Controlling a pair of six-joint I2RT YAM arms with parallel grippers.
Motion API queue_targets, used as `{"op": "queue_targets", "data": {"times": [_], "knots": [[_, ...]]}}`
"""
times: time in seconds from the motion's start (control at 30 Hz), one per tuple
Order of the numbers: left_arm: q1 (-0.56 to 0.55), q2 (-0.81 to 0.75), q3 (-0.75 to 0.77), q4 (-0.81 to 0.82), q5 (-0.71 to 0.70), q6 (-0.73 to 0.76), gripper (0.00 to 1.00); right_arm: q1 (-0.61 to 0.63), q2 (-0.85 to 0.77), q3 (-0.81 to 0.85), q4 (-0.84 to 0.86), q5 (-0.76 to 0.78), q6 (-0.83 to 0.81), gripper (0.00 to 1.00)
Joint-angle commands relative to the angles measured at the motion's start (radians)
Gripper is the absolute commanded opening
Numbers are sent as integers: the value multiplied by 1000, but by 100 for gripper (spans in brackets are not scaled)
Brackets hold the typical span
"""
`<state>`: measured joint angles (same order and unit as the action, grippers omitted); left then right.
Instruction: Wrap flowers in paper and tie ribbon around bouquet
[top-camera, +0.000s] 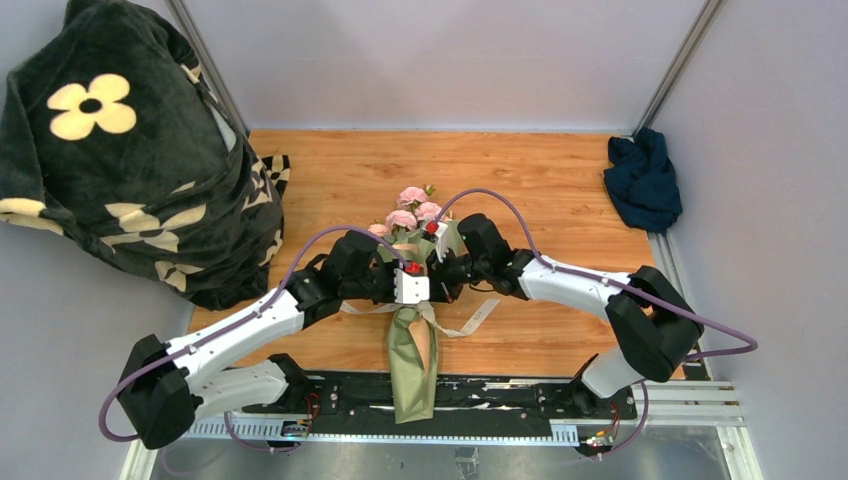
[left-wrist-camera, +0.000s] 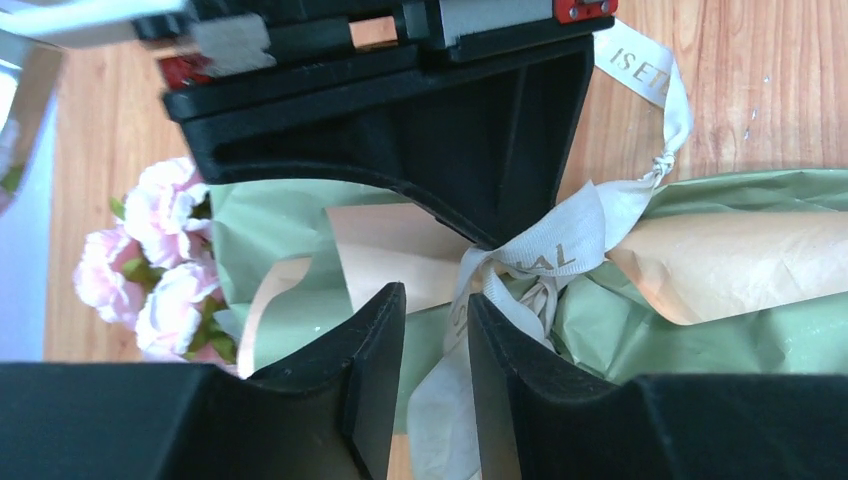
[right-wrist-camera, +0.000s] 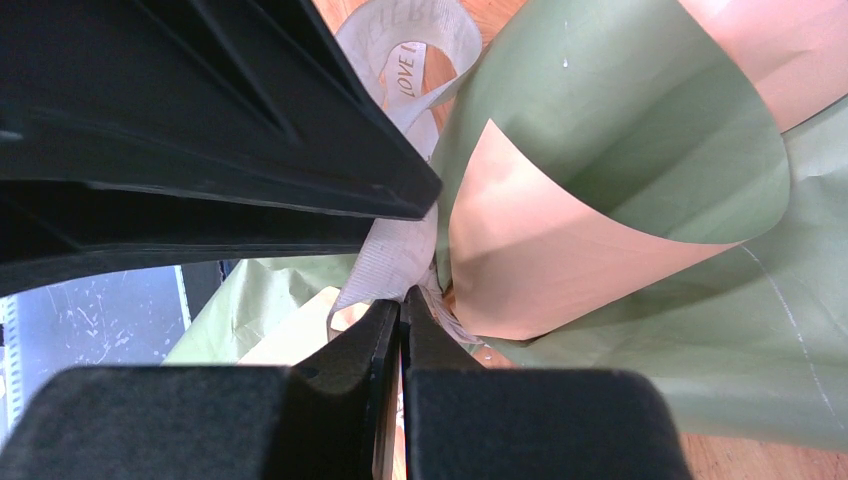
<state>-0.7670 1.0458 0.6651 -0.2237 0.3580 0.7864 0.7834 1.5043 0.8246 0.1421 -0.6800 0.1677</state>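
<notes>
The bouquet (top-camera: 412, 350) lies at the middle of the wooden table (top-camera: 560, 200), between the 2 arms. Its pink flowers (top-camera: 405, 215) point toward the far side, and its tapered end reaches over the black rail at the near edge. The paper (left-wrist-camera: 720, 250) is rolled around the stems, olive green on the outside, with the tan face showing where the edges curl open. The cream ribbon (left-wrist-camera: 560, 245) crosses the waist of the cone and bears gold lettering. 1 tail carries a small knot (left-wrist-camera: 665, 160), and another loose tail trails over the wood on the right of the cone.

The right gripper (right-wrist-camera: 402, 300) meets the ribbon at the waist. Its 2 fingers are pressed together and appear to pinch a strand of ribbon at their tips, though the contact point is mostly hidden. The left gripper (left-wrist-camera: 437, 300) faces it from the other side of the cone. Its jaws are parted by a narrow gap, and a ribbon tail hangs loosely through that gap without being clamped. Both grippers sit just beside each other over the wrapped stems, below the blooms.

Purple cables (top-camera: 500, 200) arc over each arm. A black blanket with cream flower prints (top-camera: 120, 170) is heaped at the far left. A navy cloth (top-camera: 645, 180) lies crumpled at the far right corner.
</notes>
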Motion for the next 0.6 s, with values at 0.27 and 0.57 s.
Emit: {"op": "queue_targets", "data": {"times": [0.27,0.57], "knots": [[8,83,-1,81,-16,-27,12,-4,-9,-16,11,-22,-32,5],[9,-24,-23,-90,81,211,0,-27,-28,-51,19,67,17,7]]}}
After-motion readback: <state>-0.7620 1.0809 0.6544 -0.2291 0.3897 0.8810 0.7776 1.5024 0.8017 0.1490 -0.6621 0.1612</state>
